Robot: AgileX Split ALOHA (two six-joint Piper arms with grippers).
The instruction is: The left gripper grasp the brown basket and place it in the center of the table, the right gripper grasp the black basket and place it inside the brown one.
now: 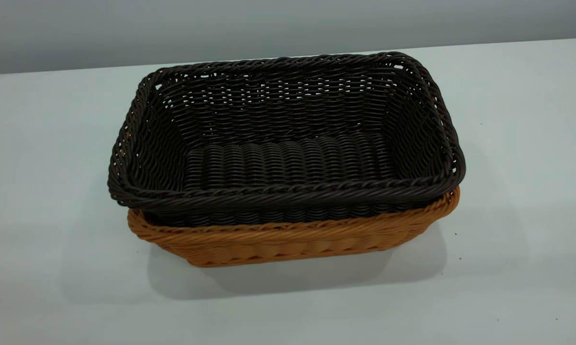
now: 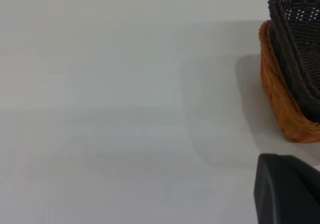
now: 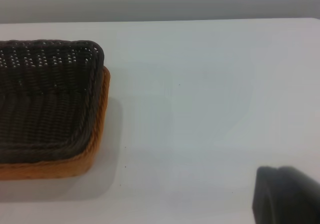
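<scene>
The black basket sits nested inside the brown basket near the middle of the white table. It rests slightly askew, with its rim above the brown rim. Neither gripper shows in the exterior view. In the left wrist view a black part of the left gripper is at the picture's corner, clear of both baskets. In the right wrist view a black part of the right gripper is likewise apart from the black basket and the brown basket. Neither gripper touches anything.
The table's far edge meets a grey wall behind the baskets. Bare tabletop lies on all sides of the stacked baskets.
</scene>
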